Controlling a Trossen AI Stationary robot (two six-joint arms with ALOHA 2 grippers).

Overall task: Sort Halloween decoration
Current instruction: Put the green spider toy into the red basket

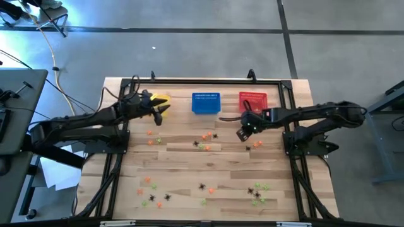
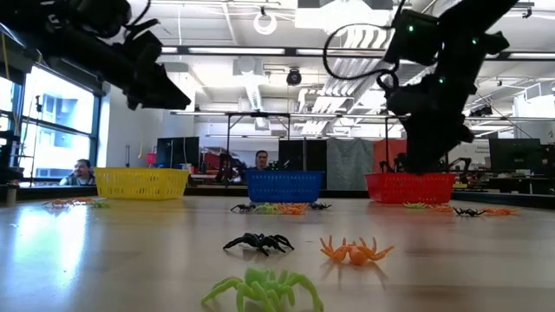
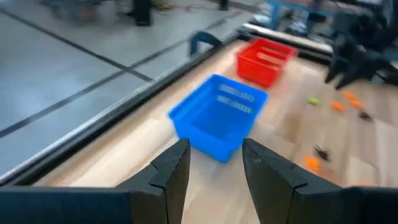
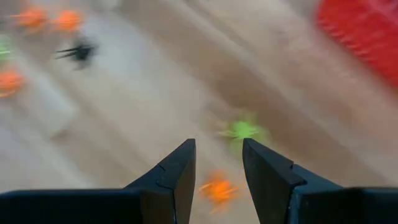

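Halloween decoration lies scattered on the wooden table (image 1: 183,161): tiny black spiders (image 2: 258,243), orange ones (image 2: 355,251) and light green ones (image 2: 264,290). My left gripper (image 1: 163,113) hovers open beside the yellow basket (image 1: 161,99), above the table, pointing toward the blue basket (image 3: 217,118); nothing is between its fingers (image 3: 177,168). My right gripper (image 1: 242,133) hangs open in front of the red basket (image 1: 252,101), slanting down. Below it lie a green trinket (image 4: 242,130) and an orange one (image 4: 217,190), both on the table and untouched.
Yellow, blue (image 1: 206,103) and red mesh baskets stand in a row along the far edge. Trinket clusters lie mid-table (image 1: 205,140), near left (image 1: 151,192) and near right (image 1: 257,191). A black frame (image 1: 287,113) runs round the table. People sit in the room beyond.
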